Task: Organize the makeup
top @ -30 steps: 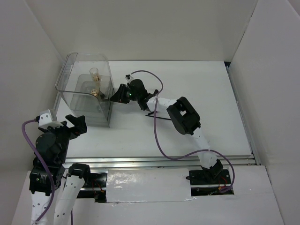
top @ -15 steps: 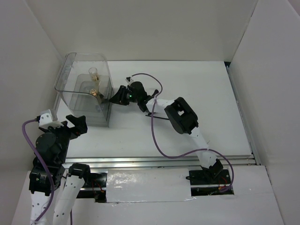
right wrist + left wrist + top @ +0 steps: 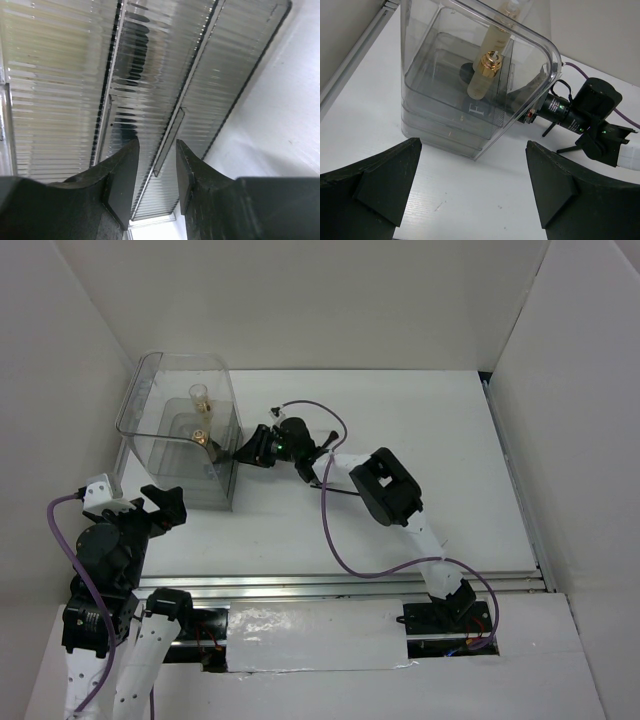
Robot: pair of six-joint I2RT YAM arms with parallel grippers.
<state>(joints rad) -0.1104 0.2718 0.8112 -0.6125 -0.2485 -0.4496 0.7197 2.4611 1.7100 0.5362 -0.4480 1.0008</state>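
"Bottles first: where do they stand?"

"Both are upright inside the clear plastic box (image 3: pixel 136 408) at the back left of the table (image 3: pixel 420 410). The tall pale-yellow bottle (image 3: pixel 200 394) is toward the rear, with the amber gold-capped bottle (image 3: pixel 487 70) in front of it. A dark round compact (image 3: pixel 466 73) lies on the box floor just beside the amber one."

"And the right gripper (image 3: pixel 157 150)?"

"It is up against the ribbed right-hand wall of the box, low down. Its 2 fingers stand partly apart with a narrow gap between them, and nothing is in that gap. Whether the tips touch the plastic I cannot tell."

"What about the left gripper (image 3: pixel 474 150)?"

"It hangs near the front of the box without touching it. The jaws are spread as wide as they go, with nothing between them."
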